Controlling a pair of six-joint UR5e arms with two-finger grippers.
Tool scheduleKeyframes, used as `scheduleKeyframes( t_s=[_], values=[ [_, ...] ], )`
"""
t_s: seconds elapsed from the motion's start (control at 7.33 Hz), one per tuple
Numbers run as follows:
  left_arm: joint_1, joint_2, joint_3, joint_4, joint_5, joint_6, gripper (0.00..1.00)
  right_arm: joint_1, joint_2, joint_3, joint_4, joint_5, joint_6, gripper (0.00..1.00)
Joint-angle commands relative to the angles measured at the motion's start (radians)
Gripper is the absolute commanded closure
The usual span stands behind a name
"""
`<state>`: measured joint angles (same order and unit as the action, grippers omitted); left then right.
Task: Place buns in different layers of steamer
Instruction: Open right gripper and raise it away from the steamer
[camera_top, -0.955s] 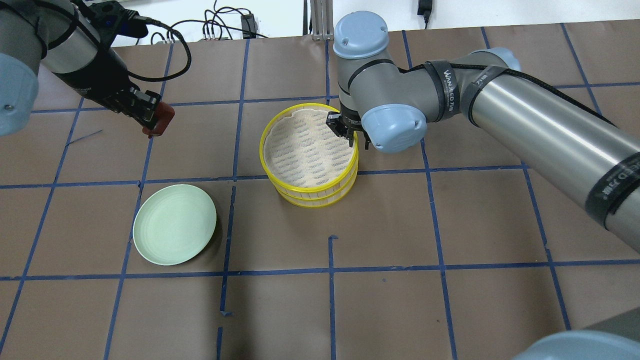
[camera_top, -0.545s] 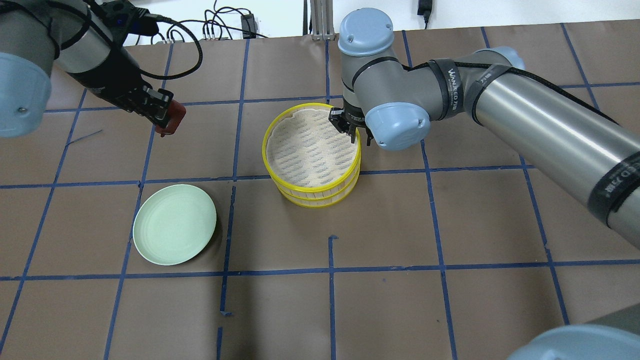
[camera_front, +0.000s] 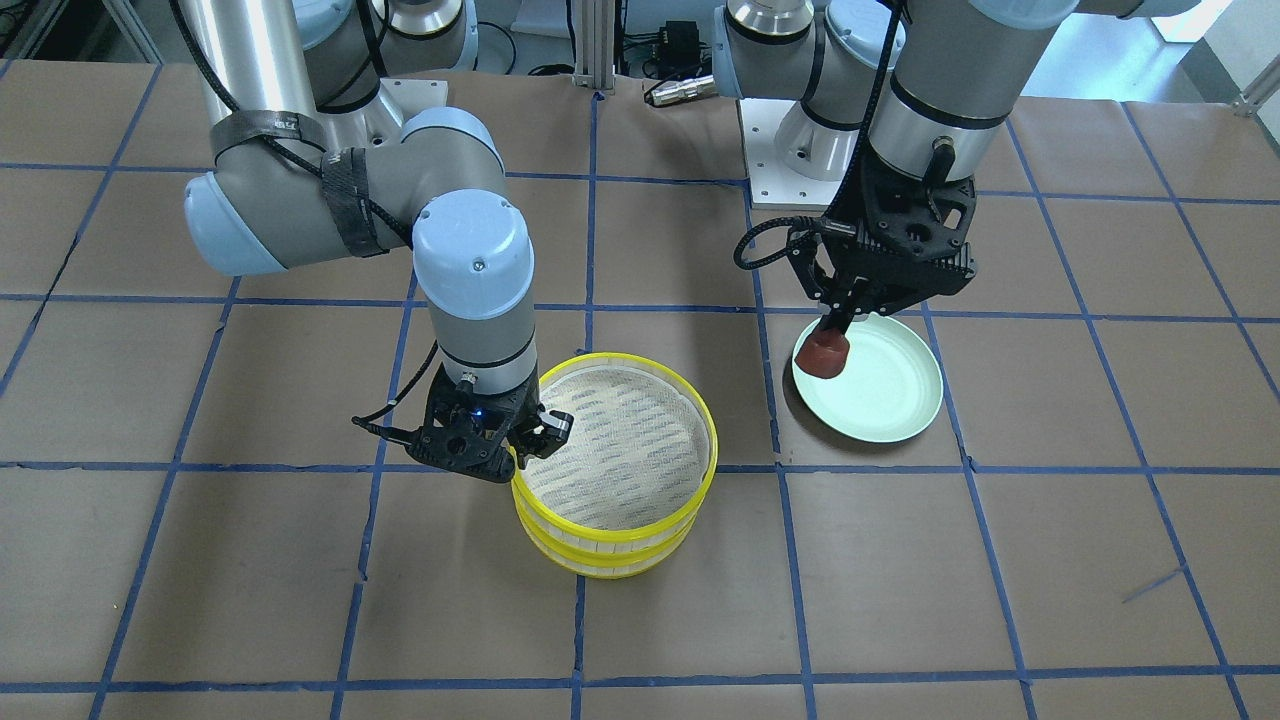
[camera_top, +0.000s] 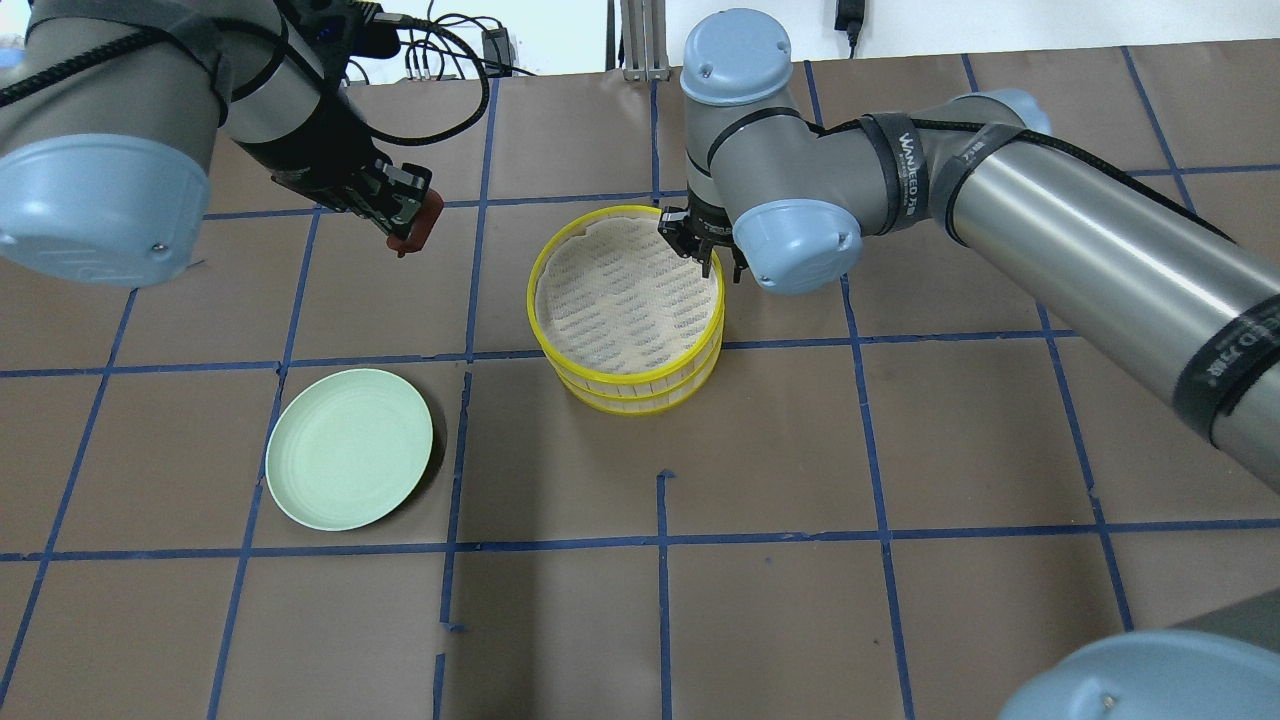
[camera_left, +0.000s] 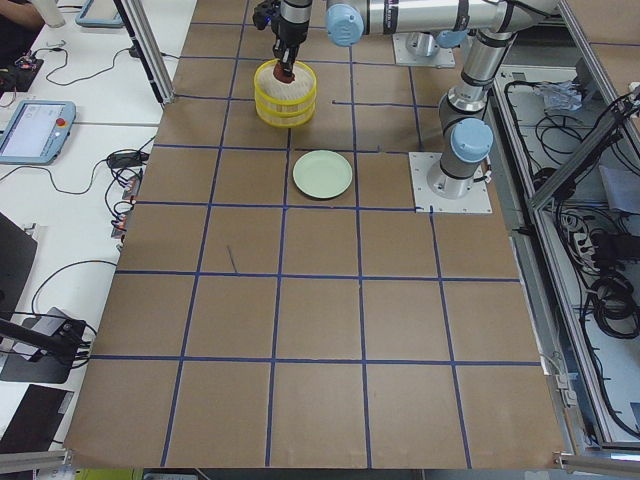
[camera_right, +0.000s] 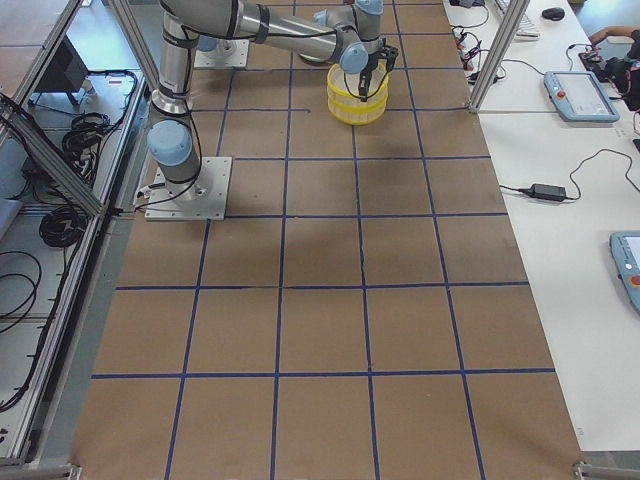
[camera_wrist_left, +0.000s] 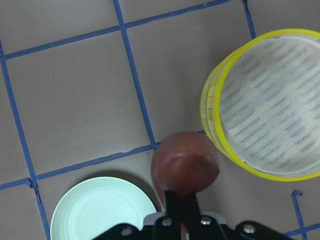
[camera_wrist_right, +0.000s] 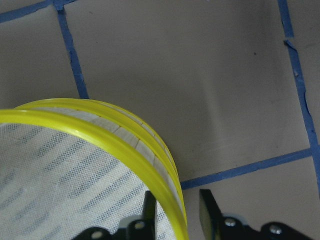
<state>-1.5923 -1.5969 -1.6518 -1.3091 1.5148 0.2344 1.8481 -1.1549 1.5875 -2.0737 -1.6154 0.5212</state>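
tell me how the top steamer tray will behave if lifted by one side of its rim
Probably light and fairly stiff: the top steamer tray is thin slats and mesh. Gripped at one rim spot, where the right gripper's fingers straddle it, it may tilt. It merely sits on the lower tray, so likely lifts free.

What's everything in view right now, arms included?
reddish-brown bun: 1, dark red-brown, held in the air between plate and steamer
steamer: 1 stack of two trays, yellow rims, mid-table, top tray empty
plate: 1, pale green, empty, on the robot's left of the steamer
table: 1, brown, blue tape grid
left gripper: 1, black, shut on the reddish-brown bun
right gripper: 1, black, open, straddling the steamer's top rim
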Motion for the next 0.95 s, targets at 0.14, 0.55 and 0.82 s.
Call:
scheduleKeyframes(
  t_s=[0.14, 0.55, 0.82],
  values=[
    [0.017, 0.009, -0.011, -0.004, 0.01, 0.066, 0.97, -0.065, -0.011, -0.014, 0.003, 0.032, -0.087, 0.6],
    [0.064, 0.015, -0.013, -0.004, 0.004, 0.141, 0.97, -0.159, -0.153, -0.031, 0.157, 0.048, -0.17, 0.57],
    [0.066, 0.017, -0.013, -0.004, 0.001, 0.141, 0.97, -0.261, -0.265, -0.058, 0.286, 0.117, -0.263, 0.55]
  ],
)
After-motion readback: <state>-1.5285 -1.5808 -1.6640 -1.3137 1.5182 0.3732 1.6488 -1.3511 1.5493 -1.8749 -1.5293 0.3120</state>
